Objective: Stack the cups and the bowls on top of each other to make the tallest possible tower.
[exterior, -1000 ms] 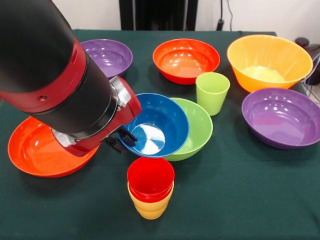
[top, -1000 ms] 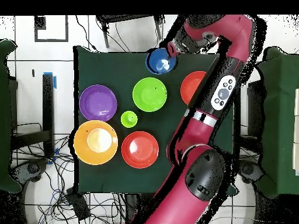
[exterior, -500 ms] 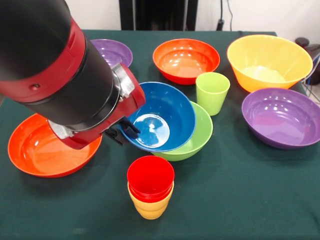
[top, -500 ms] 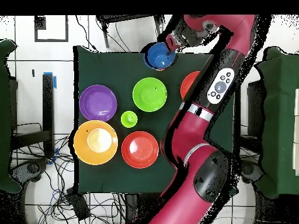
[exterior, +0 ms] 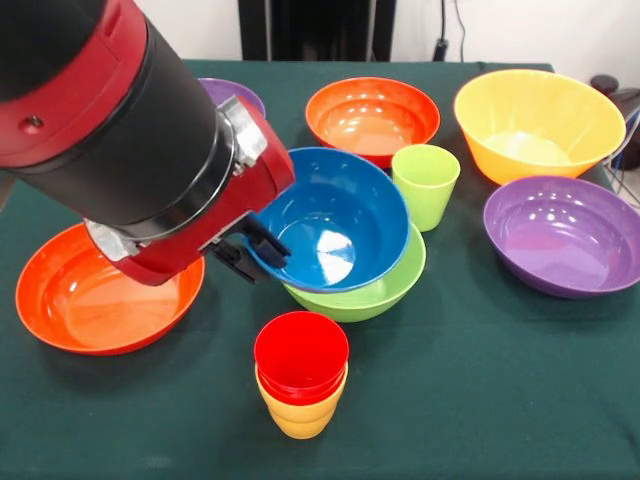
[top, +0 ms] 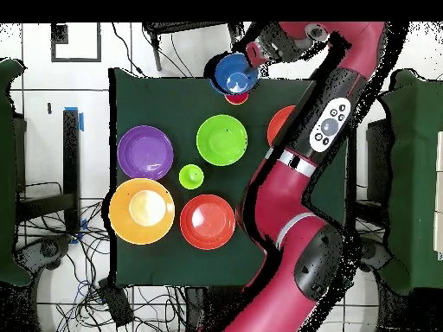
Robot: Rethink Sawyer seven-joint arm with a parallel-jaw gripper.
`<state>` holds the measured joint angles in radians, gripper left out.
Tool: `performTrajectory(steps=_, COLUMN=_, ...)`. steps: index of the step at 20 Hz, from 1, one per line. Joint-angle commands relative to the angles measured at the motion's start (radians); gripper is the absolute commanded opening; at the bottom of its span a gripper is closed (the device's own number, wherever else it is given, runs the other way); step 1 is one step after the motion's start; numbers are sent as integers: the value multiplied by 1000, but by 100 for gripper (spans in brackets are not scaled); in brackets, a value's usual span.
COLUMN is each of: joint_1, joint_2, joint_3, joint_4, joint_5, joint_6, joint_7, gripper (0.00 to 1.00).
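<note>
Front view shows the hand (exterior: pixel 262 250) clamped on the near-left rim of the blue bowl (exterior: pixel 330 220), its dark fingers (exterior: pixel 268 240) pinching that edge. That bowl is lifted and tipped, its hollow facing the camera, and it hangs nearer the camera than the light green bowl (exterior: pixel 375 290), which sits flat on the table (exterior: pixel 480 380). The two bowls do not touch. Behind the hand, the thick red and black arm (exterior: pixel 130 130) slants down from the upper left and fills that corner.

Nearest the camera, the red cup (exterior: pixel 301 358) is nested in the yellow cup (exterior: pixel 300 418), both upright, well below the raised bowl. A light green cup (exterior: pixel 425 185) stands upright just right of the blue bowl. Left of the hand, partly under the arm, lies a red-orange bowl (exterior: pixel 90 310). At the far side a purple bowl (exterior: pixel 235 95) peeks past the arm, then a second red-orange bowl (exterior: pixel 372 118), then the large orange bowl (exterior: pixel 538 122). Another purple bowl (exterior: pixel 565 235) sits at the right.

From overhead, the blue bowl (top: pixel 234 73) is held at the table's top edge, with a sliver of the red cup (top: pixel 236 98) showing beside it. A dark green cloth covers the table; cables trail over the pale tiled floor (top: pixel 86 47) around it.
</note>
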<state>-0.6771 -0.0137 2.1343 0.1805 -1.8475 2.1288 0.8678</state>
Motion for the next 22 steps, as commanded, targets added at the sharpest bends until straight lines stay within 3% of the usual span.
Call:
performTrajectory(steps=1, joint_1=5, joint_2=31, joint_3=43, joint_4=-81, joint_5=-78, joint_6=-9, joint_7=-151, gripper=0)
performTrajectory(steps=22, joint_1=-2, joint_2=79, joint_3=173, joint_4=-111, joint_5=-149, joint_6=-131, joint_7=-288, gripper=0)
